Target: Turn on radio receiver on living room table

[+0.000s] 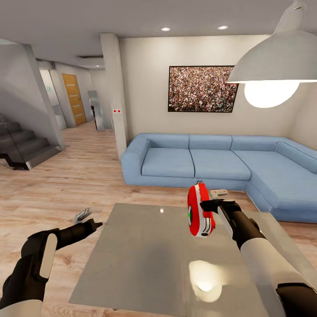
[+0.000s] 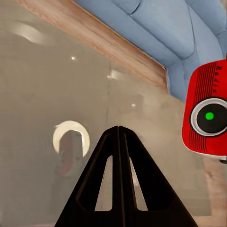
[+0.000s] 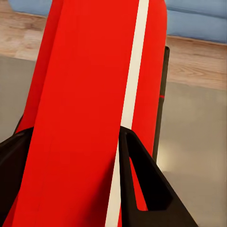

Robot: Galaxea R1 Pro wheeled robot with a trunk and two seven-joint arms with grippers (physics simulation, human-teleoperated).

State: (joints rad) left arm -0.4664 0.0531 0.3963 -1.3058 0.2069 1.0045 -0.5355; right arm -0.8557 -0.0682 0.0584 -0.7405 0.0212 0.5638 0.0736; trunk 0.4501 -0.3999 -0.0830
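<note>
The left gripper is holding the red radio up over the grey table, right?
Not quite: the right gripper holds the radio receiver above the table, as the head view shows. The left gripper is off to the side, holding nothing.

**Three cameras over one worktop**

The head camera looks forward and down from high behind both arms. The left wrist camera sights along its closed end effector (image 2: 118, 135) across the worktop (image 2: 42, 94) at the radio receiver (image 2: 206, 116). The right wrist camera sits tight against that receiver.
</note>
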